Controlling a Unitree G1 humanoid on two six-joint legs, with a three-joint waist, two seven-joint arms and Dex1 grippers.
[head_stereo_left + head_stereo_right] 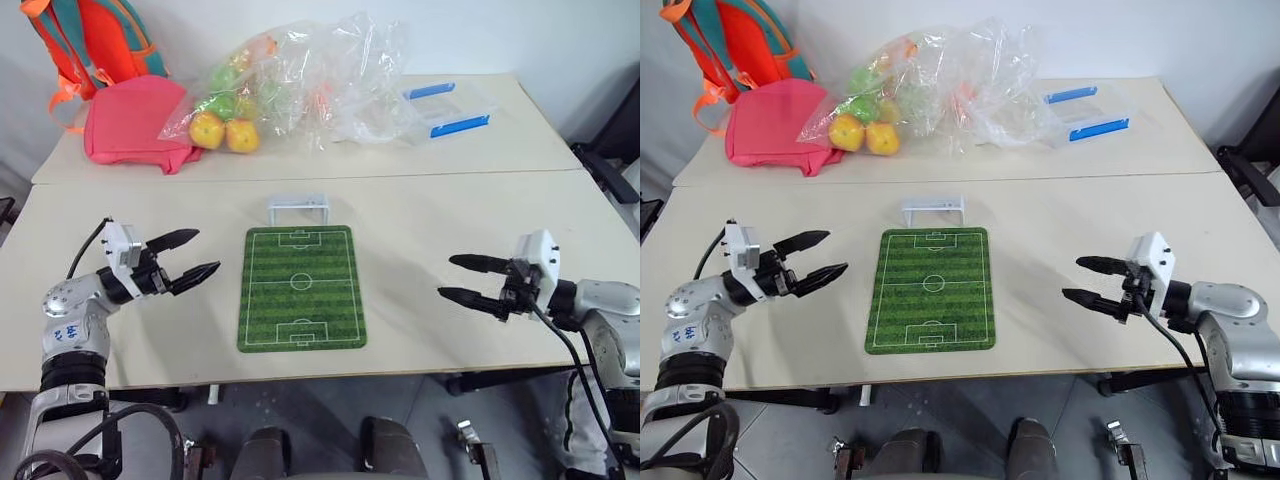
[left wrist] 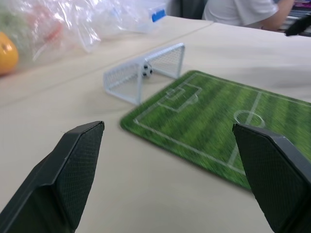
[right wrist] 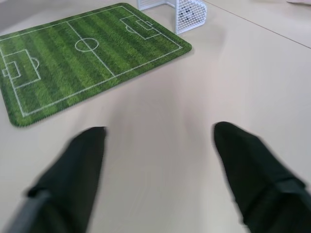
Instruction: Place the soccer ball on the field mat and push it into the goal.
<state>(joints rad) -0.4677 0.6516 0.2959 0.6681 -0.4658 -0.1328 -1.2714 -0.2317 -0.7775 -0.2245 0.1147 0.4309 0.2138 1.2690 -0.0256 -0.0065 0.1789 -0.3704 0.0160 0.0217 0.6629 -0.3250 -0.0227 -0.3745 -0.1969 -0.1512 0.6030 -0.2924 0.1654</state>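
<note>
The green striped field mat [image 1: 300, 287] lies flat in the middle of the near table. The pale goal [image 1: 298, 209] stands just past its far end. In the left wrist view the tiny black-and-white soccer ball [image 2: 147, 70] rests inside the goal [image 2: 146, 70], against the net. My left gripper [image 1: 205, 252] hovers left of the mat, open and empty, pointing toward it. My right gripper [image 1: 447, 276] is well to the right of the mat, also open with nothing between its fingers.
On the far table lie a crinkled clear bag of fruit [image 1: 290, 75], two orange fruits [image 1: 225, 132], a pink pouch [image 1: 135, 122], an orange backpack [image 1: 90, 40] and clear blue-edged boxes [image 1: 450, 110]. A person in a white shirt [image 2: 238, 9] sits beyond the table.
</note>
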